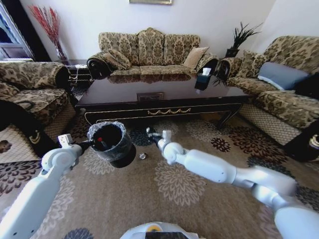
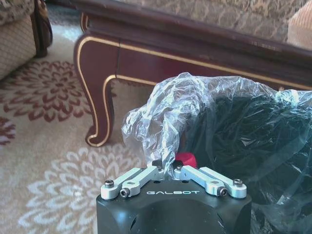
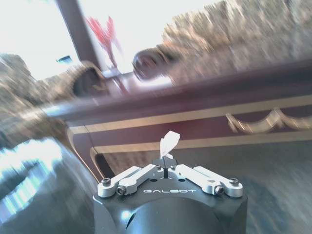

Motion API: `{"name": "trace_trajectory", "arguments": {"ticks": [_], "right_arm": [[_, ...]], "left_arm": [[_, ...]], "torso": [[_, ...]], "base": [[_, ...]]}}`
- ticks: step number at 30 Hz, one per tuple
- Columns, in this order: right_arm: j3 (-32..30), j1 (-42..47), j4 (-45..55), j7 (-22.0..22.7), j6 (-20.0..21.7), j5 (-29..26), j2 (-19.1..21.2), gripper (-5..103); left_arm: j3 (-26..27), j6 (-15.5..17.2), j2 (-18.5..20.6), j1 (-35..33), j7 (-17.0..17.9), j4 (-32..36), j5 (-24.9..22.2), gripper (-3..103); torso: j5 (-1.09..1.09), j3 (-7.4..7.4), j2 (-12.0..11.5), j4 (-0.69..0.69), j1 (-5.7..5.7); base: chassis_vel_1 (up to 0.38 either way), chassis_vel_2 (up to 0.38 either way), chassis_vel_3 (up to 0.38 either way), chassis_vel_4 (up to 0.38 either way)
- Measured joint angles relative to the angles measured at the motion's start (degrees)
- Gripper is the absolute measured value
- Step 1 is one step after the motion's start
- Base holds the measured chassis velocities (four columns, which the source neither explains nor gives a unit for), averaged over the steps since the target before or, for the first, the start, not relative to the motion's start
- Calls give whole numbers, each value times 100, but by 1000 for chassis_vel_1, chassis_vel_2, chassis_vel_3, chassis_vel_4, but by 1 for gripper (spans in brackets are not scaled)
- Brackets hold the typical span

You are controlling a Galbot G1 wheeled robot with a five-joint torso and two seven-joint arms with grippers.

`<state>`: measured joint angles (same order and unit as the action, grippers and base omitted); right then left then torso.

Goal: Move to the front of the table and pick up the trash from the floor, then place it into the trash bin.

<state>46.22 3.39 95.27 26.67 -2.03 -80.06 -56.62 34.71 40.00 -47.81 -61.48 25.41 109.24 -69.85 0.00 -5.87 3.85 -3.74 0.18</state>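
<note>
The left end effector [image 1: 87, 144] is closed on the rim of the trash bin [image 1: 113, 144] and holds it off the floor [image 1: 164, 199], tilted so its mouth faces up toward the head camera; in the left wrist view its fingers [image 2: 146, 171] pinch the crinkled clear liner [image 2: 195, 107] just at the near edge of the bin. Inside the bin, close past those fingers, lies a red cap [image 2: 186, 159], also visible as a red spot in the head view. The right end effector [image 1: 153, 133] sits just beside the bin's rim, a little nearer the bench [image 1: 159, 97], with its jaws shut on a tiny white paper scrap [image 3: 169, 142] that sticks up from between the tips. On the carpeted floor between the two end effectors, below the bin's far side, rests a small round silvery piece [image 1: 142, 156], apart from both. The bench stands beyond both end effectors, its curved leg [image 2: 97, 97] and gold trim near the bin in the left wrist view, with a dark tissue box [image 1: 203, 78] on its far right part.
</note>
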Motion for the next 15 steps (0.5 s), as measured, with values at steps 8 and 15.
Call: {"name": "trace_trajectory", "arguments": {"ticks": [8, 15], "right_arm": [[212, -597, -39, -687, -521, -141, -437, 0], [676, -1127, -282, -1069, -640, -275, -1430, 0]], "left_arm": [[-172, 22, -40, 74, 31, -87, 5, 2], [-211, 25, -45, 181, 33, -177, -6, 2]], "torso": [[0, 0, 0, -1, 0], [-3, 0, 0, 4, 0]], "base": [[0, 0, 0, 0], [0, 0, 0, 0]]}}
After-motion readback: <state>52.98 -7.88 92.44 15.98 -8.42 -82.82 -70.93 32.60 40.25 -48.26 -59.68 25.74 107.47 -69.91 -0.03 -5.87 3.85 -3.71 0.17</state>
